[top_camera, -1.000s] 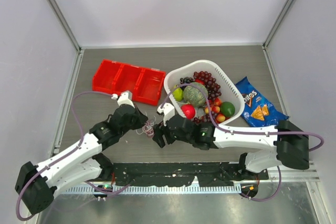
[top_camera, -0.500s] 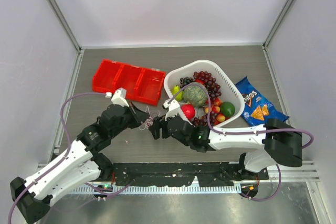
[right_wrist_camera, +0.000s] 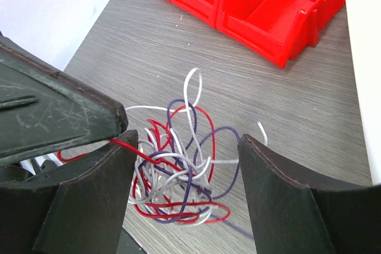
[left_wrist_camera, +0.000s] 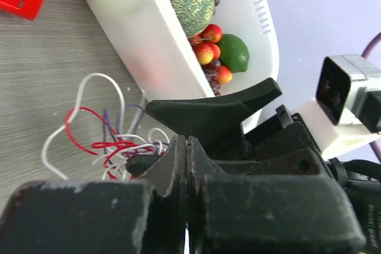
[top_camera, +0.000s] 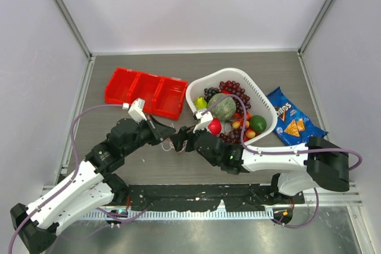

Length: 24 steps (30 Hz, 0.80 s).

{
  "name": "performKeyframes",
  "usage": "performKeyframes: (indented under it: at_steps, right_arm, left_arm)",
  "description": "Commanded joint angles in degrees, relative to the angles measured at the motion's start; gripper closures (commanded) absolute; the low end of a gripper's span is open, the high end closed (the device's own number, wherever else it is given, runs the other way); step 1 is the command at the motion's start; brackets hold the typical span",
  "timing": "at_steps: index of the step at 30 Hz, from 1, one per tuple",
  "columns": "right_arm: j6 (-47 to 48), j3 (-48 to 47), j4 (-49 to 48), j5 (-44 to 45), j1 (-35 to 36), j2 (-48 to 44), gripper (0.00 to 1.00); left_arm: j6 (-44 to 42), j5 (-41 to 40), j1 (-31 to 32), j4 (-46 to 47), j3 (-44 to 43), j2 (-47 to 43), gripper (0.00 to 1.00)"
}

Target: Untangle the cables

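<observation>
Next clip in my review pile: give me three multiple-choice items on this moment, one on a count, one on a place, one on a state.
1. How many compartments has the red bin? A) two B) three C) five
2. Where are the cables? A) inside the red bin B) between the left claw and the right claw C) behind the red bin
3. How is the right claw? A) open B) shut on the cables C) shut on the red bin
Key: 1 B, two dividers make three compartments; 2 B, the tangle lies between both claws' tips; 3 A, its jaws stand apart on either side of the tangle.
</observation>
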<state>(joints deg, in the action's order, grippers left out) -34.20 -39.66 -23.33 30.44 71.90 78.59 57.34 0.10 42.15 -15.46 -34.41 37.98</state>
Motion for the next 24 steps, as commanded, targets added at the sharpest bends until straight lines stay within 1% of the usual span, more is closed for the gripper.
performKeyframes:
  at_steps: [1, 3, 6, 10, 12, 15, 19, 24]
  right_arm:
    - [1.0, -2.0, -3.3, 4.1, 0.3, -0.1, 0.27]
    - [1.0, -2.4, -3.0, 4.1, 0.3, 0.9, 0.28]
    - [0.3, -2.0, -2.2, 4.9, 0.3, 2.7, 0.3]
    - [0.4, -1.8, -1.3, 5.2, 0.3, 5.9, 0.36]
    - [0.5, -1.7, -0.7, 5.1, 0.3, 7.0, 0.41]
    - [0.0, -0.3, -0.7, 4.3, 0.3, 8.2, 0.41]
    - [0.4, 0.5, -0.4, 0.6, 0.3, 10.1, 0.41]
    - [-0.8, -0.5, 2.1, -0.2, 0.3, 14.3, 0.4]
  left_arm:
    - [3.2, 6.1, -0.1, 8.1, 0.2, -0.8, 1.0]
    - [3.8, 7.7, -0.1, 10.1, -0.1, -1.2, 1.0]
    - [2.4, 7.7, -0.1, 10.0, -2.4, -2.0, 1.0]
    - [-0.3, 7.2, -0.1, 8.5, -7.3, -2.9, 1.0]
    - [-2.4, 6.9, -0.1, 7.5, -10.2, -2.7, 1.0]
    - [-7.6, 3.5, -0.1, 2.3, -16.8, -2.4, 1.0]
    - [-13.8, -2.5, -0.1, -3.1, -25.5, -1.1, 1.0]
    - [-19.1, -5.3, -0.1, -6.8, -34.8, 1.6, 1.0]
